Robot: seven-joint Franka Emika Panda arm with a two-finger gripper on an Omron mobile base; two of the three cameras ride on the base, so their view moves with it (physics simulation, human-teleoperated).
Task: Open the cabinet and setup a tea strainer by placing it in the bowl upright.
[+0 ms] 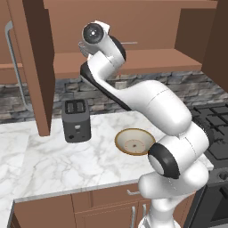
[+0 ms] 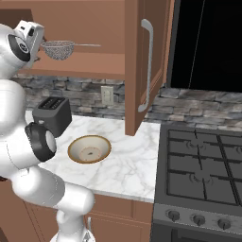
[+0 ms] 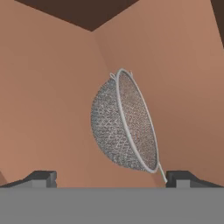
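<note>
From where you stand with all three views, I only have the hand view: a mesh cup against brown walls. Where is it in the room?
Observer: The tea strainer sits on the shelf inside the open cabinet, above the counter.
Operator: Is the gripper on it?
Observer: No. The gripper is open, its fingertips apart on either side of the strainer, with nothing held.
Operator: Where is the bowl?
Observer: The bowl stands on the marble counter below, beside the toaster, with nothing in it.
Operator: Which way does the handle run?
Observer: In the right base view it points toward the open right door.
</note>
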